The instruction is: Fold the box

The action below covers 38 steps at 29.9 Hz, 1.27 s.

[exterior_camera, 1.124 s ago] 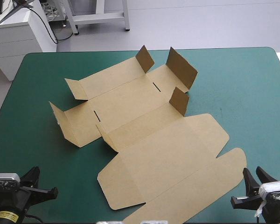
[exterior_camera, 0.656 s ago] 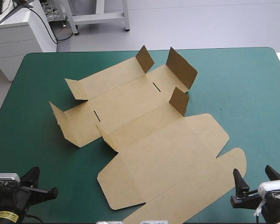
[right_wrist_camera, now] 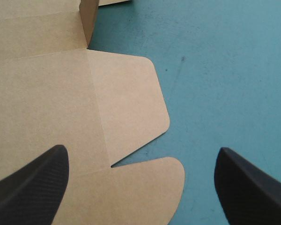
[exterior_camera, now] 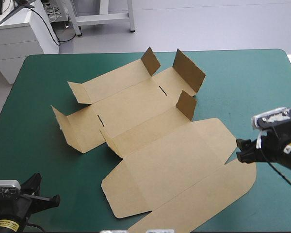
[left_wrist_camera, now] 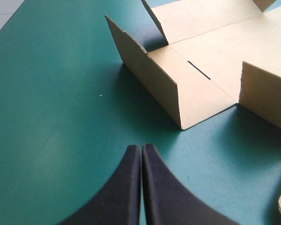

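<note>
The brown box lies unfolded in the middle of the teal-green table, its lid flat toward the front and several small flaps standing up at the far end. My right gripper hovers open at the lid's right edge. In the right wrist view the right gripper spans the notch between the lid's rounded side flap and the tuck flap. My left gripper rests shut near the front left corner. From the left wrist, the left gripper points at a raised side flap, well short of it.
Bare teal-green cover stretches to the right of the box and along its left side. The lid's front edge reaches almost to the table's near edge.
The right gripper opened wider, then rose from the front right corner and travelled forward and inward to the lid's right edge. The left arm and the box stayed still.
</note>
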Each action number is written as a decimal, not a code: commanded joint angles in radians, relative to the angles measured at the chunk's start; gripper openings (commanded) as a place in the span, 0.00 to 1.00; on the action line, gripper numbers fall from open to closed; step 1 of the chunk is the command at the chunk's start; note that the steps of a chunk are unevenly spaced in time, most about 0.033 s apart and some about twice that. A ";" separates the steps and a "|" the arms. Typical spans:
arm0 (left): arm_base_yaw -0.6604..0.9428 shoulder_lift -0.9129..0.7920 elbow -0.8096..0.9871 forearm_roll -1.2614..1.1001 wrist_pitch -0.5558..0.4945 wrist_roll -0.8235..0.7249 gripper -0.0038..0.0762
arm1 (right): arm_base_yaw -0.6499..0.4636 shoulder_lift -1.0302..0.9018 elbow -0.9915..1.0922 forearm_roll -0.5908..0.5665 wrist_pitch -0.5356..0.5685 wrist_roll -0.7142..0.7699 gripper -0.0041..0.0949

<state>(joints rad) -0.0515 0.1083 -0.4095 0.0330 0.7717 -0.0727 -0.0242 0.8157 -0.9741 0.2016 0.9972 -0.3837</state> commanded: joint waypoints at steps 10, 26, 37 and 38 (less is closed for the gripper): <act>0.002 0.012 -0.022 0.001 -0.073 0.001 0.04 | 0.103 0.476 -0.414 0.147 0.046 -0.137 0.83; 0.002 0.012 -0.022 -0.001 -0.075 0.001 0.04 | 0.219 0.970 -0.838 0.069 0.097 -0.082 0.83; 0.002 0.012 -0.022 -0.001 -0.075 0.001 0.04 | 0.219 1.122 -0.900 0.090 0.140 -0.121 0.83; 0.002 0.012 -0.022 -0.001 -0.075 0.001 0.04 | 0.219 1.127 -0.901 0.090 0.132 -0.123 0.83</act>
<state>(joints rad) -0.0515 0.1083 -0.4095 0.0330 0.7717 -0.0720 0.1952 1.9813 -1.8379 0.2711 1.1479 -0.4895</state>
